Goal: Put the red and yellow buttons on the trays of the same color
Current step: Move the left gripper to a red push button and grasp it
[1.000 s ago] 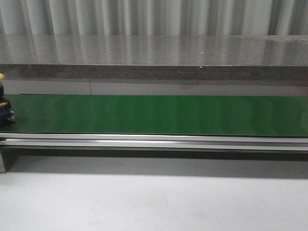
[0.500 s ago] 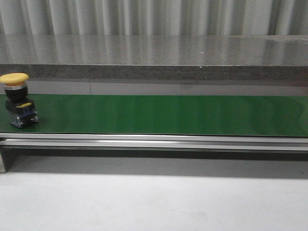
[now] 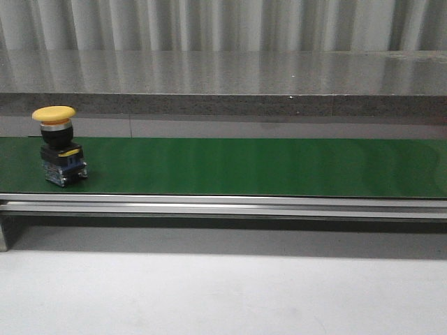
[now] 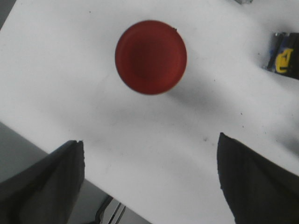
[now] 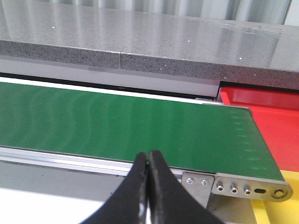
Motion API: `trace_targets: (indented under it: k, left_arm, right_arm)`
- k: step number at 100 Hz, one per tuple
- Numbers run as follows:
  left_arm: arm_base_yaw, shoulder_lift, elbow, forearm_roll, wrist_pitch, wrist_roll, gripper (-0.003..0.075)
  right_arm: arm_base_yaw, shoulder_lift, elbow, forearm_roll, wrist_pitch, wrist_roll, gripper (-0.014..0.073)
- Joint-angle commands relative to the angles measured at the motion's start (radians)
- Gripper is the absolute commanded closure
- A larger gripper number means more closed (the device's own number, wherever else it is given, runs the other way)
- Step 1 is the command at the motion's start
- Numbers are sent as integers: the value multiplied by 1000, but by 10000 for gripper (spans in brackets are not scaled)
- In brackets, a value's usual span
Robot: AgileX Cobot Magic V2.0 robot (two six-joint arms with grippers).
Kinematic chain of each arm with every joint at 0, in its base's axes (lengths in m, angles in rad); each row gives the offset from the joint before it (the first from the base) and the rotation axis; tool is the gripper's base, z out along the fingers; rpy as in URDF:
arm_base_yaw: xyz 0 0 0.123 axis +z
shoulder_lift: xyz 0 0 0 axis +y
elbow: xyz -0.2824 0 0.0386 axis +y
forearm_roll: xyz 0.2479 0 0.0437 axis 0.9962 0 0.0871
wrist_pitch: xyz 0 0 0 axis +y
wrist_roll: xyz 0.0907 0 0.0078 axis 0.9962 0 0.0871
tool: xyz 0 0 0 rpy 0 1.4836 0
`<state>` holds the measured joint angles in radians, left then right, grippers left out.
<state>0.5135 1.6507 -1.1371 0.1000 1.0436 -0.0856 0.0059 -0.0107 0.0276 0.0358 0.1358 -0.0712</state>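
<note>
Front view: a yellow button [image 3: 61, 145] now stands upright on the green belt [image 3: 244, 167] near its left end, further right than half a second ago, so it is riding toward the arms. Left wrist view: the left gripper [image 4: 149, 182] hangs spread and empty over a red disc [image 4: 151, 57] (a button cap, probably). Right wrist view: the right gripper [image 5: 148, 161] is pinched closed on nothing by the belt's end, red tray [image 5: 275, 126] beyond.

Dim even indoor light, soft glare on the grey counter [image 3: 223, 73], blurred left gripper [image 4: 149, 186] fingers, faint shadows
</note>
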Motion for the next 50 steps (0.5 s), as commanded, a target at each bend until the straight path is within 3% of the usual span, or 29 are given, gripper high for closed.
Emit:
trace_targets:
  k: [1,50]
  left_arm:
    - [0,3,-27,0,-60,2,156]
    - [0,90,-37,-4,-292,1,156]
  right_arm:
    - [1,-16,-20,-6,-72,-3,660]
    - [1,-16,-20,-6,-72,-3,660]
